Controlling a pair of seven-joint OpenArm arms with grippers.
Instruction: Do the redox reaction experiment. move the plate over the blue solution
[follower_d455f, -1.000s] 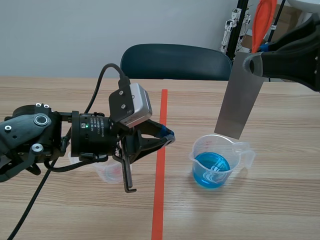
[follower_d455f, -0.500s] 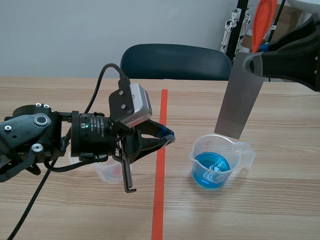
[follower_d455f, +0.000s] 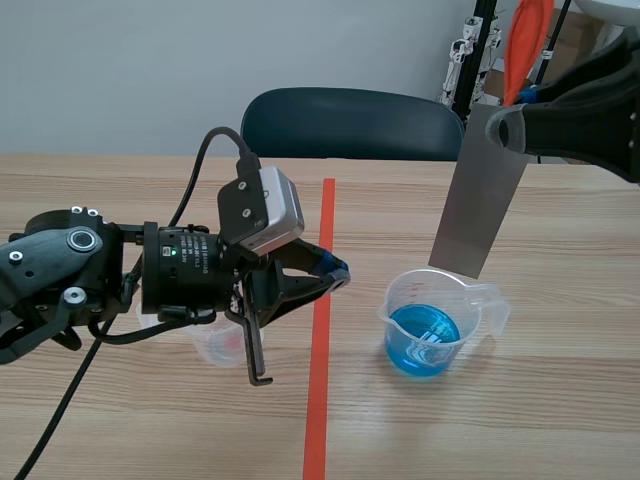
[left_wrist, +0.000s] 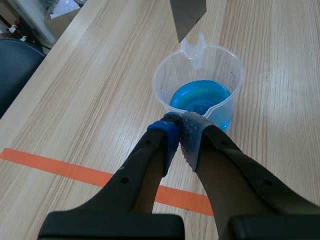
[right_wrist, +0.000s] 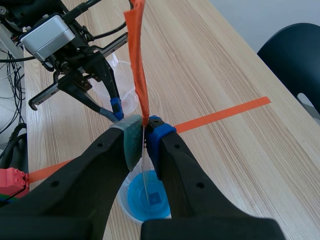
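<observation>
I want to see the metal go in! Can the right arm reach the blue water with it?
Probably yes. The right gripper holds the plate just above the cup, with nothing between, and the left gripper sits off to the side.

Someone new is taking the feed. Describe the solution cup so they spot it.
Start at the orange-red tape line down the table. On the right arm's side of it, under the grey metal plate held by the right tool, stands a clear cup. Only it holds blue liquid; the other cup, behind the left tool, shows none.
</observation>
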